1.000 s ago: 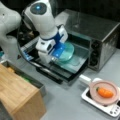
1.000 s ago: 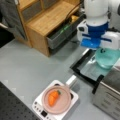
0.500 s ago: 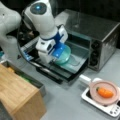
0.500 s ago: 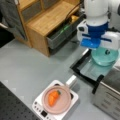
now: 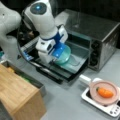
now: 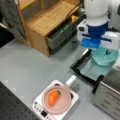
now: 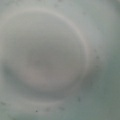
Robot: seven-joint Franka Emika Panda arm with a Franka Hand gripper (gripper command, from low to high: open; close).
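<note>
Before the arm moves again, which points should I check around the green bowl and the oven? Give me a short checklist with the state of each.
1. Hand over the green bowl: ok.
2. Fingers closed on the bowl: cannot tell.
3. Bowl above the open oven door, inside its edges: ok.
4. Oven door fully down: ok.
5. Pan with the carrot apart from the bowl: ok.
6. Bowl empty in the wrist view: ok.

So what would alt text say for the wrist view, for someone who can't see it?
A pale green bowl fills almost the whole wrist view, seen from straight above and very close, its round inner bottom a soft grey-green circle. The gripper itself does not show here, and nothing else is visible around the bowl.
</note>
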